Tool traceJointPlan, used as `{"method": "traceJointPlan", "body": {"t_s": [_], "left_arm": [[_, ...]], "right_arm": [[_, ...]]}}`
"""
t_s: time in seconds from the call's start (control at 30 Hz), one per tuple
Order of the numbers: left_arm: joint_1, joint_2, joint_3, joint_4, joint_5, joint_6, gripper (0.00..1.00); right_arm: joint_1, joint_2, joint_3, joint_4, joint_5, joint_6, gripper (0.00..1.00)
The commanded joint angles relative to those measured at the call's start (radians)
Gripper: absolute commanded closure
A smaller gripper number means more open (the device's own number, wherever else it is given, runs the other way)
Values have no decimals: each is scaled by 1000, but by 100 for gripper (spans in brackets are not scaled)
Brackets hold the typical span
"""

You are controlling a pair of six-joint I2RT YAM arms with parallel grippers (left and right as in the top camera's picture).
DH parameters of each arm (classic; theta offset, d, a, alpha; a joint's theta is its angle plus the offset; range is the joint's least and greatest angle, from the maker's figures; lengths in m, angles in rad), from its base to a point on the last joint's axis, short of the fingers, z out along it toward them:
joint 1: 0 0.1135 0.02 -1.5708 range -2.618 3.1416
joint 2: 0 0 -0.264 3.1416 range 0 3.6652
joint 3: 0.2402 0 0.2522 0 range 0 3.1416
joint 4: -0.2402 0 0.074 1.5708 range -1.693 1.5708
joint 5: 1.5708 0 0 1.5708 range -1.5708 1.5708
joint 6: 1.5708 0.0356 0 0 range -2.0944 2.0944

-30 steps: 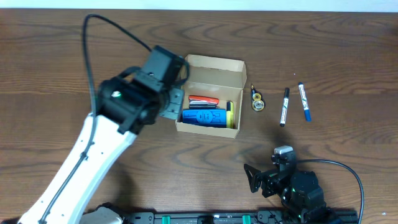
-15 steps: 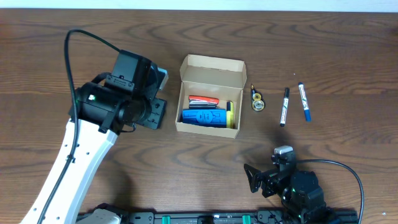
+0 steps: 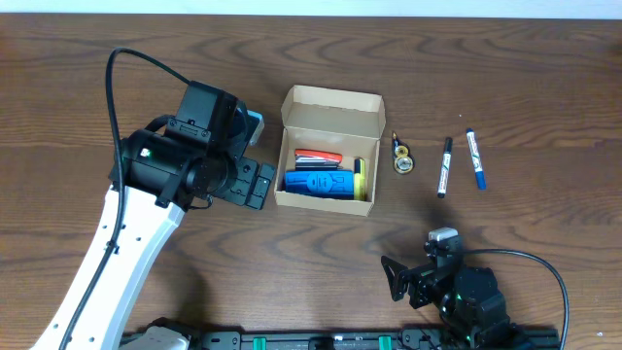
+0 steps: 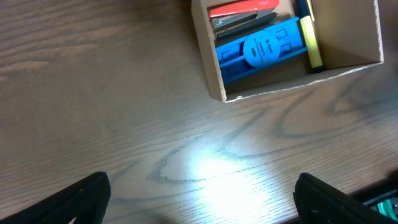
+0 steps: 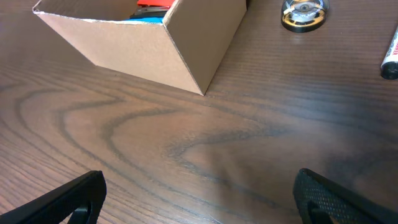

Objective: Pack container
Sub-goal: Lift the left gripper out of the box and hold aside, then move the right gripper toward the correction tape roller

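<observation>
Left pincer [image 4: 202, 190] wide open, empty, beside container [image 3: 332, 119]; right pincer [image 5: 199, 186] wide open, empty.

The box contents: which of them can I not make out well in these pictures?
Right wrist: the box wall hides nearly everything inside.
Left wrist: the top edge cuts off the red item and the box's far end.
Overhead: the blue item is too small to identify.
</observation>
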Motion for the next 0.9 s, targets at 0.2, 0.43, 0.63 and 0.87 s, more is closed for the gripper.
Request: {"method": "traceJointPlan", "body": {"t_s": [0.2,0.43,0.63,0.87], "left_arm": [[3,-2,-9,-6,7,11,5],[3,-2,-9,-5,7,11,5],[3,-2,-9,-6,7,11,5],[3,-2,-9,-6,7,11,5]], "right_arm": [[10,-6,-12,54,-6,84,1],[10,-6,-12,237,-66,467,1],[9,-6,-12,307,-35,448,1],[-21,106,6,330,-81,289,1]]}}
